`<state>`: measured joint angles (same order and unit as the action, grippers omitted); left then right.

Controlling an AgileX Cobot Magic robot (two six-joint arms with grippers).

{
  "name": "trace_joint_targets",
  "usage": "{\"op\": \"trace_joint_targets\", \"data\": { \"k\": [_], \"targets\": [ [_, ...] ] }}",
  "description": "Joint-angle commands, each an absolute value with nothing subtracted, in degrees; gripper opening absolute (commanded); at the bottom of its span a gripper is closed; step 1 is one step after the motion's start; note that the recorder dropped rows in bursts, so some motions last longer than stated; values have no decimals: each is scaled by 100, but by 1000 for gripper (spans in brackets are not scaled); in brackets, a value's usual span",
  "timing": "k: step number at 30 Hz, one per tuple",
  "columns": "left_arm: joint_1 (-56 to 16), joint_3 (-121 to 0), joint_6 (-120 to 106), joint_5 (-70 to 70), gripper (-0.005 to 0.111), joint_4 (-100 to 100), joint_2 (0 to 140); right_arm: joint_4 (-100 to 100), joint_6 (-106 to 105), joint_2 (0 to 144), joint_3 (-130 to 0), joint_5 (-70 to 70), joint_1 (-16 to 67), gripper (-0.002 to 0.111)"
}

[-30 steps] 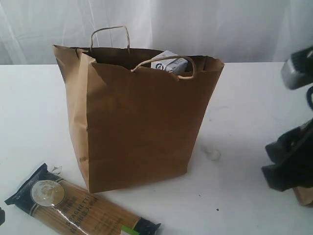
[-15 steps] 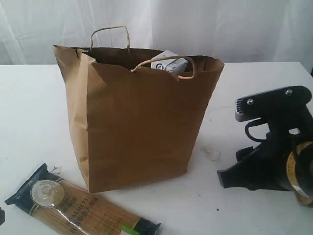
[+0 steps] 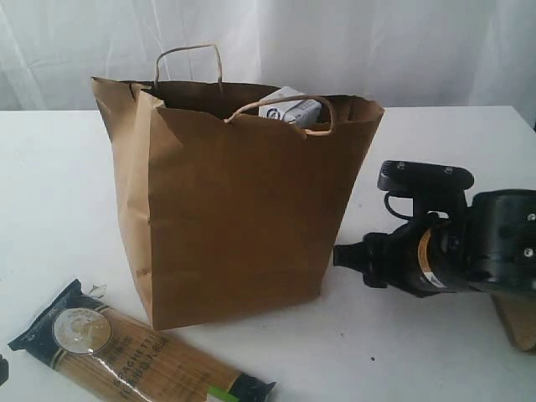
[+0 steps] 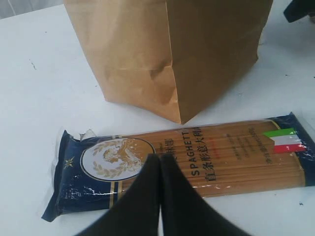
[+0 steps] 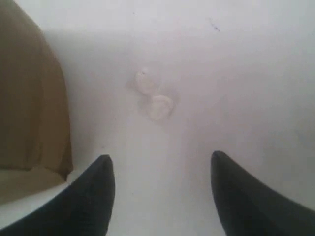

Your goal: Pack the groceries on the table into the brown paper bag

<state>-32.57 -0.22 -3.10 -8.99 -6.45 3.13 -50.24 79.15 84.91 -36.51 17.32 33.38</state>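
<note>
Brown paper bag is seen standing upright on the table, filling the middle of the exterior view. It is made of matte kraft paper, creased along its side folds and slightly crumpled at the rim, and two twisted paper-cord handles are arched above its open mouth. Inside it, a small white-blue carton is held; only its top corner can be seen above the rim, and the printing on it is too small to be read. Whatever else is in the bag is hidden by its walls.

At the lower left of the exterior view, the spaghetti pack is laid flat on the table, just in front of the bag's near corner and apart from it. Its middle is a clear film through which the straight yellow strands are seen; both ends are dark blue. "SPAGHETTI" is printed in dark letters along it, with a line of Chinese characters beneath, a round white emblem ringed by a gold wreath at one end, and a green, white and red flag sticker near the other.

The left gripper is pressed fully together with nothing between its black fingers, its tip over the emblem end of the pack; contact cannot be told.

The right gripper is held with its jaws parted and nothing between them, low over the bare white table beside the bag's right foot. Two small pale round spots are seen on the tabletop ahead of it.
</note>
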Motion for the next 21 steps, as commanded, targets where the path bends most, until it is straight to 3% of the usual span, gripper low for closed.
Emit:
{"op": "trace_joint_targets", "data": {
  "k": [1,21],
  "targets": [
    [-3274,0,-282,-898,0,-678,266,-5111,7814,8912,-3982,1318,3039,54],
    [-3274,0,-282,-898,0,-678,266,-5107,7160,10213,-4610,1560,2959,49]
  ]
}}
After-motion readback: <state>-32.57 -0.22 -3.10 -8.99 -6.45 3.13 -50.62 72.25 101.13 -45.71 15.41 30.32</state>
